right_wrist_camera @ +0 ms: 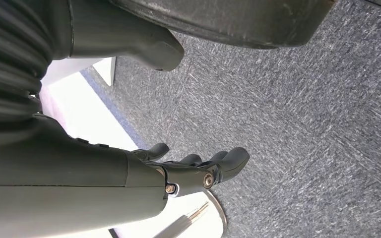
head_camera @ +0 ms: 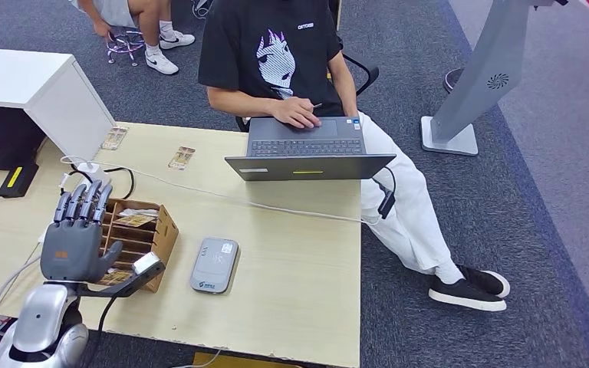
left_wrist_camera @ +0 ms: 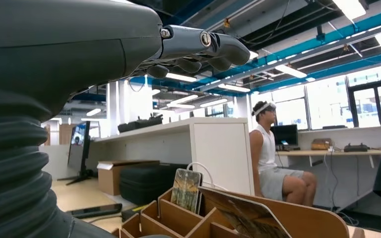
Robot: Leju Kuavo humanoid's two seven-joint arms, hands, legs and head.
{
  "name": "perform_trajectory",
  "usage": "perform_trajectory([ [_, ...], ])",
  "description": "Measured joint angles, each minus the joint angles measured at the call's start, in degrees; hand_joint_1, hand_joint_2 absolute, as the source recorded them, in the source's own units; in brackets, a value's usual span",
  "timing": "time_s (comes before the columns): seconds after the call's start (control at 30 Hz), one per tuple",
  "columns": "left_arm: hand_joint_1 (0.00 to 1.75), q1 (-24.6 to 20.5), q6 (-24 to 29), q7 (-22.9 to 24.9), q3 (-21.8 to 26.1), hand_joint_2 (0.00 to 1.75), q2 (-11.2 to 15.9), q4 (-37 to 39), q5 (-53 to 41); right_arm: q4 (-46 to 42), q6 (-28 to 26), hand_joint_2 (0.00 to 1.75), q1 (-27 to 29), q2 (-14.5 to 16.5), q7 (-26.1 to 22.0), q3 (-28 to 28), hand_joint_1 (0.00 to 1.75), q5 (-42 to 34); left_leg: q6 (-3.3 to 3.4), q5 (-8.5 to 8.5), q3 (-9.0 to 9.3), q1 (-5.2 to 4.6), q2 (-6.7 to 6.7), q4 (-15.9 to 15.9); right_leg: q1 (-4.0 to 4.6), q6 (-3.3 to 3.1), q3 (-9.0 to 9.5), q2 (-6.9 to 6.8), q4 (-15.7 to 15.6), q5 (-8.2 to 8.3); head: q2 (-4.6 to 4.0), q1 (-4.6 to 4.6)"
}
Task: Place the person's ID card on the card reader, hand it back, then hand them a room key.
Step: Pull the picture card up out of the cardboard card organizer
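My left hand is raised over the table's left side, fingers straight and apart, thumb stretched toward the wooden card holder; it holds nothing. In the left wrist view the hand hovers above the holder, whose slots hold patterned cards. A grey card reader lies flat to the right of the holder. Two cards lie near the table's far edge. My right hand hangs over grey carpet, fingers loosely out, empty.
A person in a black T-shirt sits across the table with a hand on an open laptop. A white cable crosses the table. A white cabinet stands at the left. Another person sits further back.
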Motion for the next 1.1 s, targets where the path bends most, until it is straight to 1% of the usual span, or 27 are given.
perform_trajectory([
  [0.13, 0.0, -0.46, -0.89, -1.5, 0.0, 1.75, -0.31, 0.65, 2.33, 0.0, 0.02, 1.75, -0.07, -0.02, -0.27, 0.0, 0.0, -0.03, 0.0, 0.0, 0.0, 0.0, 0.0, 0.0, 0.0, 0.0, 0.0, 0.0, 0.0, 0.0, 0.0, 0.0],
  [0.4, 0.0, -1.6, -1.6, -2.25, 0.0, 1.75, -1.01, 2.27, 3.21, 0.0, 0.01, 1.75, -0.3, -0.05, -0.4, 0.02, 0.0, -0.09, 0.0, 0.0, 0.0, 0.0, 0.0, 0.0, 0.0, 0.0, -0.01, 0.0, 0.0, 0.0, 0.0, 0.0],
  [1.1, 0.0, -2.54, -1.94, -2.43, -0.21, 1.75, -2.49, 5.07, 3.29, 0.0, 0.01, 1.75, -0.38, -0.05, -0.45, 0.04, 0.0, -0.18, 0.0, 0.0, 0.0, 0.0, 0.0, 0.0, 0.0, 0.0, -0.01, 0.0, 0.0, 0.0, 0.0, -0.01],
])
